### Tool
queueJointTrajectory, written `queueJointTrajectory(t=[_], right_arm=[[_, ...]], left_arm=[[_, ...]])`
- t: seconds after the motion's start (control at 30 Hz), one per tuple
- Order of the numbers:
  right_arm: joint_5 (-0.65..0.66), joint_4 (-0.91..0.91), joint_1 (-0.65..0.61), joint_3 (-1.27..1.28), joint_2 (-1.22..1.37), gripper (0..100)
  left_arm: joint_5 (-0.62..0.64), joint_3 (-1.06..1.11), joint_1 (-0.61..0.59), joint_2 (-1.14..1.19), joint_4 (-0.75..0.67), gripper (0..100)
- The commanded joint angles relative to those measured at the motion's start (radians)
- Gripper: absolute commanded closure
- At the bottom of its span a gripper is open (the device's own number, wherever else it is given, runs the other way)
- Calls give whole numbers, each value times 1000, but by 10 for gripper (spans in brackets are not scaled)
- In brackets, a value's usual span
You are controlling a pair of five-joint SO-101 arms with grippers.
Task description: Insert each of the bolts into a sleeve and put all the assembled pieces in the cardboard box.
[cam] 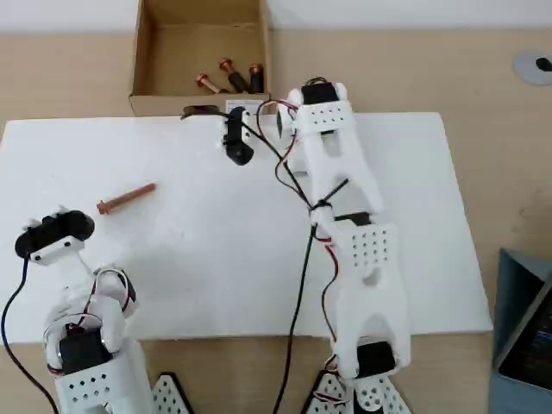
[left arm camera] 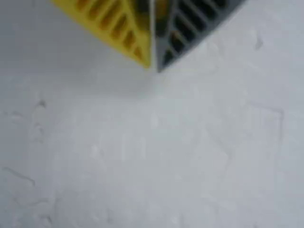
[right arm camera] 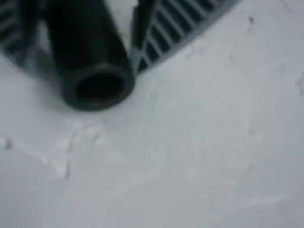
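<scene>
Three assembled pieces inside cardboard box; right fingers hold sleeve.

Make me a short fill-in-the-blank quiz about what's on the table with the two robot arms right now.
1. The right gripper is shut on a black ____.
2. The cardboard box already holds ____ assembled pieces.
3. A single loose copper-coloured ____ lies on the white sheet.
Missing words: sleeve; three; bolt.
</scene>
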Motion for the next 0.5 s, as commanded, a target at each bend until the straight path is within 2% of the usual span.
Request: queueJointTrajectory(t=[0.0,0.2,0.47], right_arm=[[5,57,16,-42,30,922],[2,104,12,-85,48,961],[-84,110,10,-85,44,961]], left_arm=[[8,-5,-8,-8,-12,997],[8,-5,-8,-8,-12,997],[8,-5,-8,-8,-12,997]])
